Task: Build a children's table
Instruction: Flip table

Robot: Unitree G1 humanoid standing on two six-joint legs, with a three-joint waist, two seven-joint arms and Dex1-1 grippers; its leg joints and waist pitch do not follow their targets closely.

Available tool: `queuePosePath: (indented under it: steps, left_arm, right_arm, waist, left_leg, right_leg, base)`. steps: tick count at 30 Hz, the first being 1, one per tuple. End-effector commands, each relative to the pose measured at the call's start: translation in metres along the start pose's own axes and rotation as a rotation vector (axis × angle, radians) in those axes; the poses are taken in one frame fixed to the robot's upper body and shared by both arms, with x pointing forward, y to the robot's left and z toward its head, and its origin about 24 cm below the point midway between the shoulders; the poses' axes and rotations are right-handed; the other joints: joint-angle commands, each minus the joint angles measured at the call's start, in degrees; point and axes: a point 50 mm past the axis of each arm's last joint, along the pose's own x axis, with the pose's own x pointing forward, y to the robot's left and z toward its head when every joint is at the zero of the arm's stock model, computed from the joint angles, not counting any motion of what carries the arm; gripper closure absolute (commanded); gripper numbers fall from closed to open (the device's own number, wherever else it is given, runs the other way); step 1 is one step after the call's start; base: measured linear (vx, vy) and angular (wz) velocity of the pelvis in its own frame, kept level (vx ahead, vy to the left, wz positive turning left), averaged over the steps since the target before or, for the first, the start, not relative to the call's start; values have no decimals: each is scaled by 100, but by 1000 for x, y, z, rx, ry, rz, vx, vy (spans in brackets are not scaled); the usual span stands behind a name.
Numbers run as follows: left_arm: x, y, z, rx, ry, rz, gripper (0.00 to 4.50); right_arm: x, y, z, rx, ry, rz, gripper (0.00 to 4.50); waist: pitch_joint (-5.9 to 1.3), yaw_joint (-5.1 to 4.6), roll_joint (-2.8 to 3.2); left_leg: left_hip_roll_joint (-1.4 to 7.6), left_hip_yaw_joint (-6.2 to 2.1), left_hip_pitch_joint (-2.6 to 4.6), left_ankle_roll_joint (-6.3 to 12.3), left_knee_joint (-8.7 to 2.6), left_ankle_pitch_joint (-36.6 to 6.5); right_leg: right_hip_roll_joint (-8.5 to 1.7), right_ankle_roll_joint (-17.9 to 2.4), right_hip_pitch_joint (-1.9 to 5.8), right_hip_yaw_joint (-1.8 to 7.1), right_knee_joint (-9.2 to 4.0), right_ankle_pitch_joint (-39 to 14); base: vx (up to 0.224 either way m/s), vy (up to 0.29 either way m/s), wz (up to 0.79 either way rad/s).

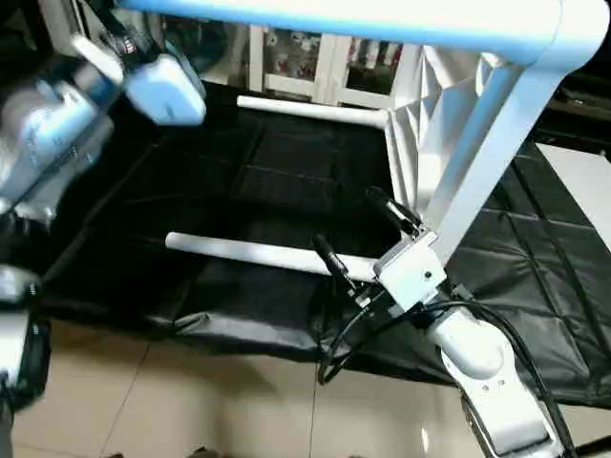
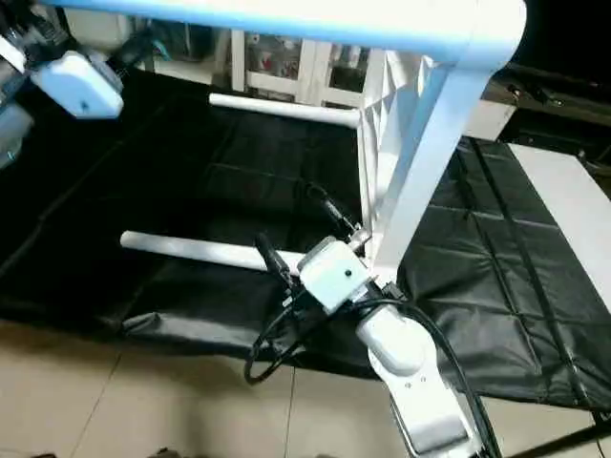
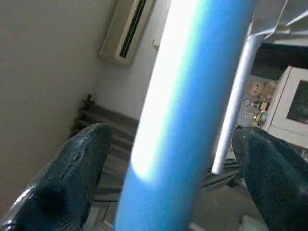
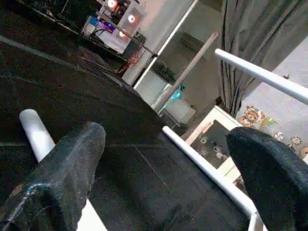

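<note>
Leg (image 4: pixel 36 132) under right tool (image 4: pixel 168 163) — wrist view — lies on mat (image 4: pixel 72 96).

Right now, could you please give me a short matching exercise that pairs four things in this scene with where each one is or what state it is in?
Things:
1. attached leg
2. tabletop
3. left gripper
4. black mat

Places or states:
A. standing on edge, ribbed underside showing
B. spread over the floor under the parts
C. lying flat on the mat near the right gripper
D. raised high, fingers open on either side of a pale leg that crosses the top of the head view

Pairs: 1-C, 2-A, 3-D, 4-B
</note>
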Motion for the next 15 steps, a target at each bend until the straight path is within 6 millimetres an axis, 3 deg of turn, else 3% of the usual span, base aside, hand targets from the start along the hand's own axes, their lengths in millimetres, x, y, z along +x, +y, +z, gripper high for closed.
queuePosePath:
  steps: [1,15]
  left_arm:
    - [4,1,2,8,-10,0,0]
    - [4,-10,13,-43,-117,-27,0]
  right_arm:
    - [0,-4,3,-8,-13,-18,2]
    - [-3,-4,18,87,-149,-51,2]
  waist:
    - [-373,14,223]
    - [-364,38,248]
  left_leg:
    - [22,-13,151,-302,-468,-2073]
    - [31,-20,158,-265,-485,-2192]
  right_leg:
    - [-80,-840,215,60,-299,-1121]
    - [-86,-867,210,57,-298,-1094]
  base:
    - [0,0,0]
    - [0,0,0]
